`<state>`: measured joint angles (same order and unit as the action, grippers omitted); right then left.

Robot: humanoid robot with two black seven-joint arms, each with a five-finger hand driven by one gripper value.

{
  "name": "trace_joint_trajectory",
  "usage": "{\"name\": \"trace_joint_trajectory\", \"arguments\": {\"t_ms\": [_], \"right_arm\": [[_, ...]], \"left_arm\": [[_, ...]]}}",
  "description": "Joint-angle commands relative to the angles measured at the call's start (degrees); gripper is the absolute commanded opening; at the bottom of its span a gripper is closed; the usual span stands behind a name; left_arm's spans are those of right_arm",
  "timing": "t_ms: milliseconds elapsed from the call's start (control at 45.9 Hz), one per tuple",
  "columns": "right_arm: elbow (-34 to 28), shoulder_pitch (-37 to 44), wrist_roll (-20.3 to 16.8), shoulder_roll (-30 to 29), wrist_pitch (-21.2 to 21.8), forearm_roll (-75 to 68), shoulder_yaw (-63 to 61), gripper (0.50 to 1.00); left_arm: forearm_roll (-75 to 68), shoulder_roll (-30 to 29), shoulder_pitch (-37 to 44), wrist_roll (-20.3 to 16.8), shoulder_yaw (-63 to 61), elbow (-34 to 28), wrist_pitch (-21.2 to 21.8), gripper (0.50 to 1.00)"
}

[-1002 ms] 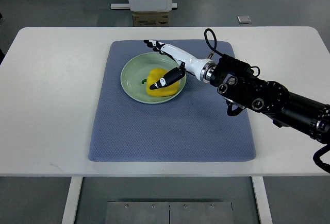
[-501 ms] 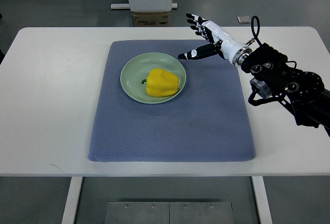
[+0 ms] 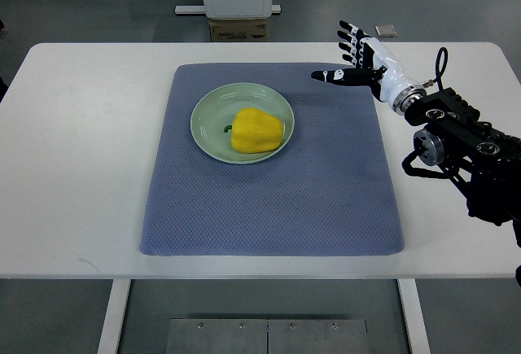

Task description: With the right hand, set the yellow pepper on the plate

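Pepper (image 3: pixel 257 129) lies on its side in the plate (image 3: pixel 208 118), filling the plate's right half, with a bit of green stem (image 3: pixel 227 128) showing at its left end. The plate sits on the far part of a blue mat (image 3: pixel 269 207), and the mat covers the middle of the white table (image 3: pixel 81 159).

I'd guess the pepper is light and hollow, with firm walls that give a little under a hard squeeze. Its skin looks smooth and waxy, so likely slippery against hard fingertips. The lobed, blocky body offers shallow grooves for fingers; if it needed lifting again, the best hold would seem to be across its broad middle, thumb on one side and fingers on the other, not by the short stem. It looks bulky enough not to roll off the plate.

Right hand (image 3: pixel 361 59) is up past the plate's far right, over the mat's far right corner, well apart from the pepper. Its fingers (image 3: pixel 348 38) are spread and it holds nothing. The pepper looks placed, so the task seems done. No left arm shows.

No brand, label or writing is readable on the pepper, plate or mat.
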<state>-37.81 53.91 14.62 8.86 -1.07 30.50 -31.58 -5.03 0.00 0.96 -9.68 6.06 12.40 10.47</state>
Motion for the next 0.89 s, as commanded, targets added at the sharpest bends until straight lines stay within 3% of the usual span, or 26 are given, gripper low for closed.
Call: {"name": "trace_joint_trajectory", "arguments": {"t_ms": [0,305,871], "right_arm": [[0.0,-1.6,-0.6,-0.1,-0.1,0.0,-2.8,1.0],[0.1,-5.4,-1.4,-0.6,-0.2,0.0,-13.5,1.0],[0.0,-7.8,-2.0,-3.8,-0.2,-0.3,-21.2,1.0]], "left_arm": [[-0.1,0.0,0.0,0.0,0.0,0.0,0.0,1.0],[0.0,0.0,0.0,0.0,0.0,0.0,0.1,1.0],[0.0,0.0,0.0,0.0,0.0,0.1,0.1,1.0]]}}
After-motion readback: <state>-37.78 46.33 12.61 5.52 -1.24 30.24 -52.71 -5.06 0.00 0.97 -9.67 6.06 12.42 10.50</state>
